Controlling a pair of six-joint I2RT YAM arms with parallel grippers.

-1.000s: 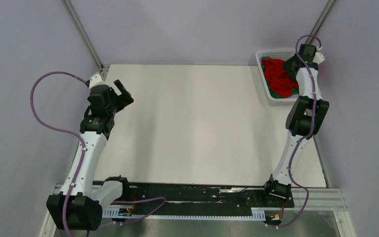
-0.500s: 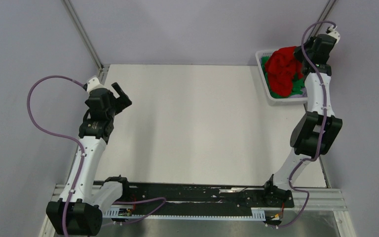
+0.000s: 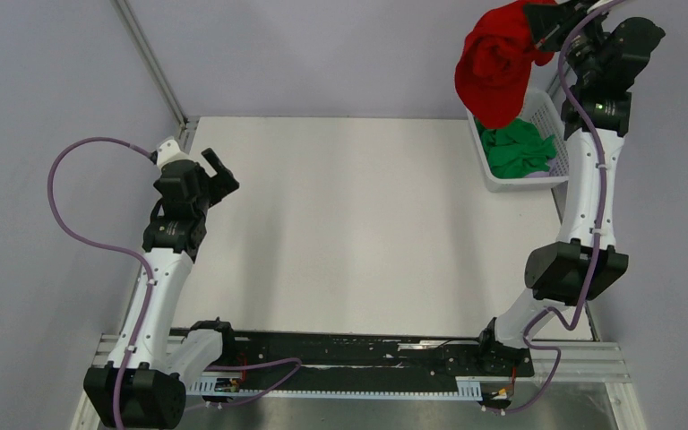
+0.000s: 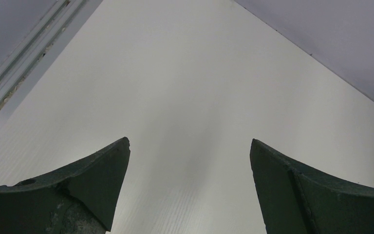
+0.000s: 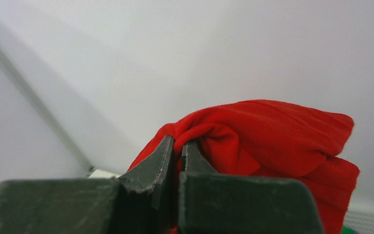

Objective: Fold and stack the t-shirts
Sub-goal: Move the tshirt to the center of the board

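Note:
My right gripper (image 3: 537, 25) is shut on the red t-shirt (image 3: 497, 67) and holds it bunched high in the air above the white basket (image 3: 488, 161). In the right wrist view the fingers pinch a fold of the red t-shirt (image 5: 272, 134) at the gripper (image 5: 179, 142). The green t-shirt (image 3: 520, 150) lies crumpled inside the basket. My left gripper (image 3: 219, 170) is open and empty above the left side of the white table (image 3: 349, 224); its fingers (image 4: 102, 170) stand wide apart over bare table.
The basket stands at the table's back right corner beside the right arm (image 3: 582, 206). A metal frame post (image 3: 152, 58) rises at the back left. The black rail with cables (image 3: 367, 358) runs along the near edge.

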